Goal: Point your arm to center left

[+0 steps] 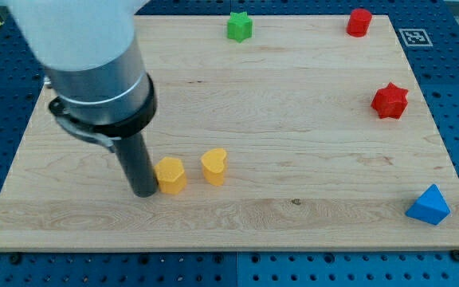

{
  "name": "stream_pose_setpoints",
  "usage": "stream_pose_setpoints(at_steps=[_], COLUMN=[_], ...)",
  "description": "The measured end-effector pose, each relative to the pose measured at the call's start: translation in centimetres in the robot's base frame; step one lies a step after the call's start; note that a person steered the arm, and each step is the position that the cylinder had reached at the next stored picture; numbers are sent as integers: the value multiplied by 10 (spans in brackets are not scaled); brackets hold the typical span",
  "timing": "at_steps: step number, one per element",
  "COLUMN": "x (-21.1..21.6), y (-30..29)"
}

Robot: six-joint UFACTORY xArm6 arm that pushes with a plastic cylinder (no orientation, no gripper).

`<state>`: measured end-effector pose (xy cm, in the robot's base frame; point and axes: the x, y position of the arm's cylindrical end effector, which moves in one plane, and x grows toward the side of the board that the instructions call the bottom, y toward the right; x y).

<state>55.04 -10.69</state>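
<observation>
Right, the table (293, 119) fills nearly the whole view, a pale wooden board on a blue perforated base, its top-left corner hidden. Next in size is the arm (94, 64), coming in from the view's top left, its pale upper housing cut off by the frame and hiding a patch of board behind it. Below it the dark rod drops down to my tip (144, 194), planted left of centre, toward the view's bottom. As for an end effector, none is here to clench or release: just the bare rod. My tip sits just beside the yellow hexagonal block (170, 174), on its left, close enough that contact is hard to rule in or out. Just to the right stands the yellow heart-shaped block (213, 166), apart from its neighbour. Far right, the blue triangular block (429, 206) sits near the bottom corner, the red star-shaped block (390, 100) above it, the red block (359, 21) near the top corner, shape unclear. The green block (240, 26) sits at the top edge, roughly star-like.
</observation>
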Motion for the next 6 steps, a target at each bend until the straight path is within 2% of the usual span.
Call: stream_pose_setpoints(at_steps=[3, 4, 5, 6], x=[-9, -9, -16, -56], y=[36, 13, -36, -75])
